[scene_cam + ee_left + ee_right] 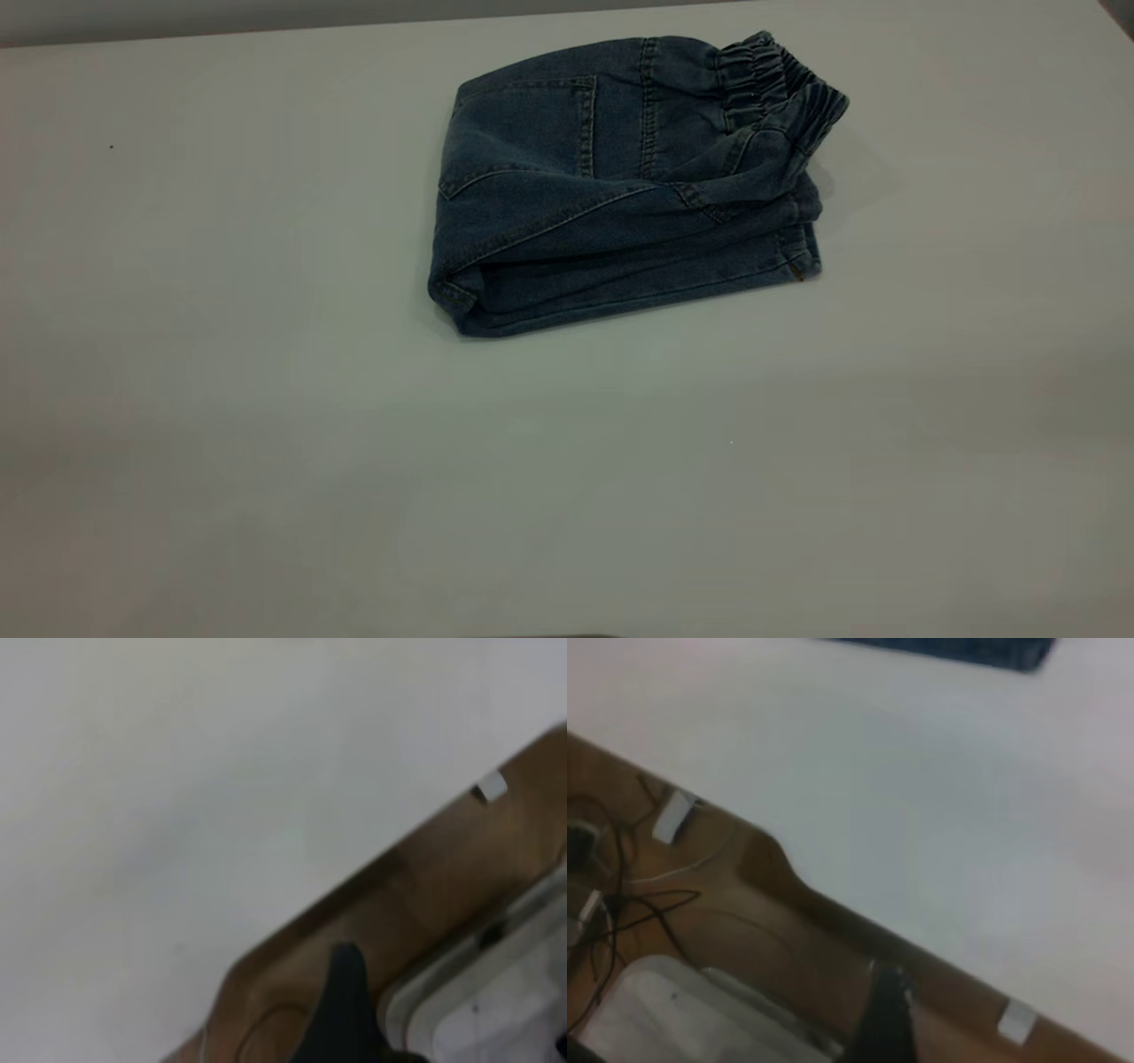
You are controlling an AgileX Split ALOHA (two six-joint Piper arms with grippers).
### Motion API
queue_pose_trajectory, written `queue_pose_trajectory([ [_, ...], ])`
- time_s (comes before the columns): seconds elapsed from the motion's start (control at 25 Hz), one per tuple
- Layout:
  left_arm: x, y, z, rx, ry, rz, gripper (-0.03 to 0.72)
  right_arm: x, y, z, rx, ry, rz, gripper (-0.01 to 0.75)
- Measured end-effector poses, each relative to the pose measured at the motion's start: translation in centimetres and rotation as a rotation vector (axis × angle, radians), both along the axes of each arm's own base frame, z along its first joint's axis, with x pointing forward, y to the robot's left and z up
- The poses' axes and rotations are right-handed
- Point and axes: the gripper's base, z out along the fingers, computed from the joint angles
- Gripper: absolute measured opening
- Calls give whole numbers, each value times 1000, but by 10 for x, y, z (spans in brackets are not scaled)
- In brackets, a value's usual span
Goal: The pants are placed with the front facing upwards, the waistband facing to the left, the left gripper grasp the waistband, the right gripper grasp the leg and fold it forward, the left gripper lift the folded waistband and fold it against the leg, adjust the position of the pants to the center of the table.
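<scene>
- The short blue denim pants [620, 190] lie folded into a compact bundle on the far part of the large plain pale-grey table [266, 443], slightly right of the middle.
- The gathered, ruched elastic waistband [780, 84] sits at the bundle's far right corner, laid over the folded legs; a back pocket with pale stitching faces up.
- Neither arm shows in the exterior view. The left wrist view shows only one dark fingertip of the black claw-like left gripper [341, 1014], hanging past the table's edge over a brown surface and a pale tray-like object [483, 1010]; whether its fingers are apart or together I cannot tell.
- The right wrist view likewise shows one dark tip of the bulky black right gripper [884, 1019] beyond the table edge, near loose black cables [611, 868]; its opening cannot be told either. A sliver of the pants shows far off.
- Judged from this, both folds look done and only the centring step could remain: a gripper would need to reach in and slide the bundle nearer and slightly leftward without undoing the folds.
- No brand, label or readable writing is visible.
</scene>
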Motion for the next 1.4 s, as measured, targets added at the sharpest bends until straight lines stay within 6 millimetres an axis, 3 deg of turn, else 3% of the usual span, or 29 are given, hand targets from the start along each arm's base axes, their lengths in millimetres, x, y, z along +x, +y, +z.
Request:
queue_pose_trajectory([
  [0.28, 2, -2, -23, 17, 41, 0, 570, -34, -3, 5, 0, -274, -33, 582],
  [0.6, 5, -7, -24, -28, 6, -4, 570, -58, -26, -3, -55, -377, -319, 582],
  [0.92, 4, -6, -28, -9, 29, -3, 570, -47, -32, -32, -91, -289, -398, 582],
  [1.4, 2, -4, -33, 13, 62, -3, 570, -44, -33, -34, -71, -295, -419, 582],
])
